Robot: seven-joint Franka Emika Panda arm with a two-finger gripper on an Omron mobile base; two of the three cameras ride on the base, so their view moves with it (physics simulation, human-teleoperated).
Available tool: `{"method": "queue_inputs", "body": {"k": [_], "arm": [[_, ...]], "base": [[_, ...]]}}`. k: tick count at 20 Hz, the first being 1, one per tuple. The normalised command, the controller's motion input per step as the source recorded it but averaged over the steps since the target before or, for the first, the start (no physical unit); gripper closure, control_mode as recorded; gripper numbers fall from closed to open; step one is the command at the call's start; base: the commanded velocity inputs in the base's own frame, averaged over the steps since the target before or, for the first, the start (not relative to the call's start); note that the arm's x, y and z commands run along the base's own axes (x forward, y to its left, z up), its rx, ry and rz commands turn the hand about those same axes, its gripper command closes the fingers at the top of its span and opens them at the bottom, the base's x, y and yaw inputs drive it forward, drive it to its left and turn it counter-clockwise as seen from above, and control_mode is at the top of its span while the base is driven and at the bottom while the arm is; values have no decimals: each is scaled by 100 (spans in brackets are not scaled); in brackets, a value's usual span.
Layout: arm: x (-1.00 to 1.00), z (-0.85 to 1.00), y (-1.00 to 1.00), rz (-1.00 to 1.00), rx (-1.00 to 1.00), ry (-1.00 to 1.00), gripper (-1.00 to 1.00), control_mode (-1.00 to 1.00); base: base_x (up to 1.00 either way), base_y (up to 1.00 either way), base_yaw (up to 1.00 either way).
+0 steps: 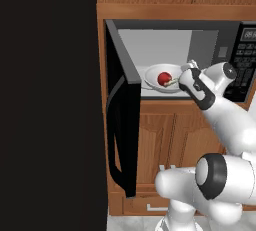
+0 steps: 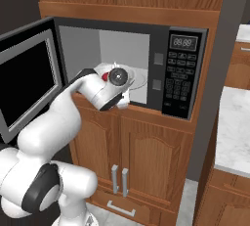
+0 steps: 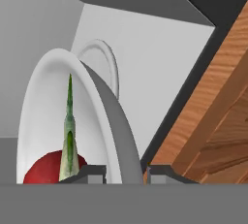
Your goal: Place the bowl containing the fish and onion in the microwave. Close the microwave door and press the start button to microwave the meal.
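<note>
Between the finger tips of the gripper (image 3: 126,173), the near rim of the bowl (image 3: 43,121) is being pinched, one tip inside the wall and one outside. Just ahead of the gripper the bowl is being held inside the microwave (image 1: 227,50), over the front part of its pale grey floor; whether it is already resting there or is hanging just above cannot be told.

Contents: the onion (image 3: 41,169) is lying in the bowl just past the inner tip, and the fish (image 3: 69,136) is leaning beside it with its thin tail pointing away from the gripper. Both are being kept inside the rim.

Partly under the bowl a round turntable plate (image 3: 104,63) is lying on the oven floor, showing out toward the right side wall.

Handling, as judged: the bowl is best being carried level and sideways until it is sitting over the plate, then lowered until its base is fully supported before the tips are parted. Tilt is to be avoided, since the round onion is likely to roll.

To the left of the gripper the microwave door (image 1: 122,130) is standing wide open; on the opposite side, the keypad (image 2: 178,80) is being left untouched. The wooden cabinet (image 2: 141,156) edge is lying close under the wrist, so withdrawal is best being made straight back.
</note>
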Motion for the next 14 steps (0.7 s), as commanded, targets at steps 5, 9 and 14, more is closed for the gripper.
{"method": "queue_inputs", "body": {"k": [5, 9, 14], "arm": [[50, 0, 0, 0, 0, 1, 100, -100], [46, 0, 0, 0, 0, 0, 100, -100], [40, -2, 0, 0, 0, 0, 100, -100]], "base": [[0, 0, 0], [0, 0, 0], [0, 0, 0]]}}
